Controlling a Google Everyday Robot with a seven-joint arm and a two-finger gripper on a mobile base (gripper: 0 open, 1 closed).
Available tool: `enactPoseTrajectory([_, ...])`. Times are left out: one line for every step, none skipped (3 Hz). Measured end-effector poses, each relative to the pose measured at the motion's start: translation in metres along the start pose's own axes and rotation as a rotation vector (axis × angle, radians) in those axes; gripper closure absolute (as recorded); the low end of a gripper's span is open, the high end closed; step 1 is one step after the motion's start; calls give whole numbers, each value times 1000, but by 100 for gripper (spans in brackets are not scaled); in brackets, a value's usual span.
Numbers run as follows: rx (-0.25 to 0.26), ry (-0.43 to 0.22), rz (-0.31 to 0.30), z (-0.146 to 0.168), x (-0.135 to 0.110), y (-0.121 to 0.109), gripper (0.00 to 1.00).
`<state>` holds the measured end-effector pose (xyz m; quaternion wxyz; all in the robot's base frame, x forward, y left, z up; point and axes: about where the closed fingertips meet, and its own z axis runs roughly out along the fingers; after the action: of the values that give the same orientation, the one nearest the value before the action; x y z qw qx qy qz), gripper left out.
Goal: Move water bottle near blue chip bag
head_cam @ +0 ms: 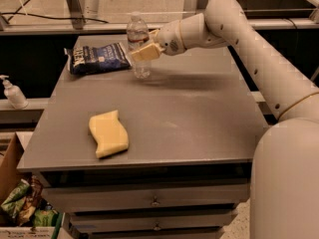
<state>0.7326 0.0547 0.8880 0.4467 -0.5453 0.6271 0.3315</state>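
The water bottle [139,44] is a clear ribbed bottle with a white cap, standing upright at the back of the grey table [199,113]. The blue chip bag [98,57] lies flat just left of it, almost touching. My gripper [144,50] reaches in from the right and is open around the water bottle at mid height, its pale fingers [146,53] across the bottle's front. The bottle's base rests on or just above the tabletop.
A yellow wavy sponge [108,133] lies at the front left of the table. A white pump-dispenser bottle [12,92] stands on a lower shelf to the left. Drawers sit under the table front. A box with snack bags [22,205] is at the bottom left.
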Motion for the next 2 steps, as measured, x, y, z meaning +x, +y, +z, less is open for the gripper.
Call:
enactPoseTrajectory([11,41,2,-26,12,3,3])
enactPoseTrajectory([14,72,5,-42,20,6,0])
